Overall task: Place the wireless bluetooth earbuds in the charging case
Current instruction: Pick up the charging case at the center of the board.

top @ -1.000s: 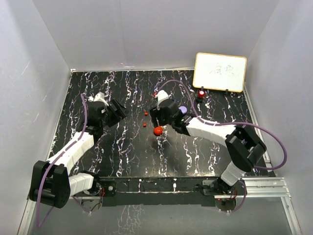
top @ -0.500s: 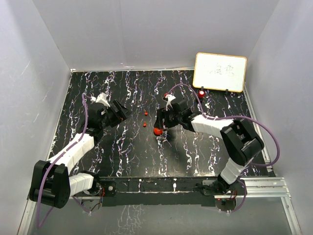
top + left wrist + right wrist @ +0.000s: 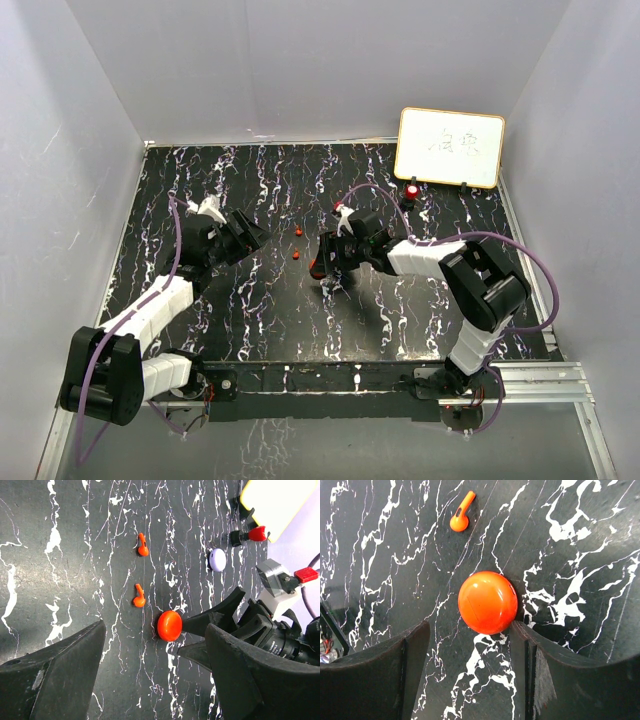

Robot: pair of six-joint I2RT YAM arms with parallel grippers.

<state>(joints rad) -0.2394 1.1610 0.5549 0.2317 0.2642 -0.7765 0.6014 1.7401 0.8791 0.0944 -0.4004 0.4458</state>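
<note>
Right gripper [image 3: 470, 630] straddles case [image 3: 487, 602] (unclamped)

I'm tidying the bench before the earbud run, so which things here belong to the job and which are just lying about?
For the job:
red earbud
second red earbud
red round charging case
pale round case, likely a second charging case

Just lying about:
whiteboard
small red-and-black object at the whiteboard's foot
</note>
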